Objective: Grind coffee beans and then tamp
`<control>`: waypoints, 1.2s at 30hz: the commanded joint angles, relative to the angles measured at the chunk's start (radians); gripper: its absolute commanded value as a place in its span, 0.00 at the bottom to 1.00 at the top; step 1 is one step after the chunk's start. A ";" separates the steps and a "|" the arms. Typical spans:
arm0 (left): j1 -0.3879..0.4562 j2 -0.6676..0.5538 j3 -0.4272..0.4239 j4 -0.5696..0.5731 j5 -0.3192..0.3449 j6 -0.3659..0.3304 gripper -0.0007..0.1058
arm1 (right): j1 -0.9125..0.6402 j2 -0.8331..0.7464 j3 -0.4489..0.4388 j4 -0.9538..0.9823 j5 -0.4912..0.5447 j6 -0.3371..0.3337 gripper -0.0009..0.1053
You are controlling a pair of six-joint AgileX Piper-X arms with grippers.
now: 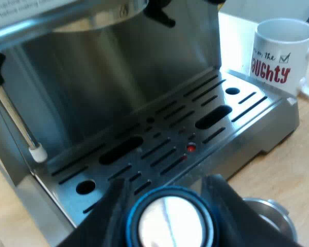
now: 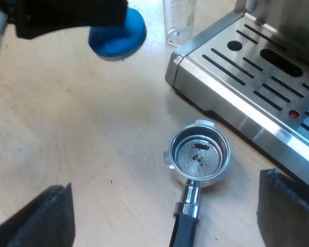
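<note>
- Fingers (image 1: pixel 110 211), left gripper (image 1: pixel 167 193): pinching round blue tamper (image 1: pixel 167 224) at front of steel espresso machine (image 1: pixel 144 103);
- fingers (image 2: pixel 41 218), right gripper (image 2: pixel 165 190): spread above dark-handled metal holder (image 2: pixel 198 154) on wooden counter (image 2: pixel 92 128).

Lettering on mug and machine

On the white mug (image 1: pixel 283 56): dark script ending in "the" beside a ticked box, then red block letters "AUGHTY", cut off at the start. On a label (image 1: pixel 15 10) atop the espresso machine (image 1: pixel 144 103): small print, not legible.
</note>
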 commanded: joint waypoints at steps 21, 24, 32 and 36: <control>0.000 -0.153 -0.024 0.109 0.031 -0.005 0.01 | -0.169 -0.013 0.111 -0.039 -0.108 0.012 0.71; 0.000 -0.153 -0.049 0.184 0.031 -0.005 0.01 | -0.186 -0.013 0.111 -0.049 -0.110 -0.021 0.71; 0.000 -0.153 -0.086 0.246 0.031 -0.005 0.01 | -0.190 -0.013 0.111 -0.090 -0.147 -0.022 0.71; 0.000 -0.153 -0.098 0.243 0.036 -0.005 0.01 | -0.190 -0.013 0.111 -0.092 -0.175 -0.017 0.71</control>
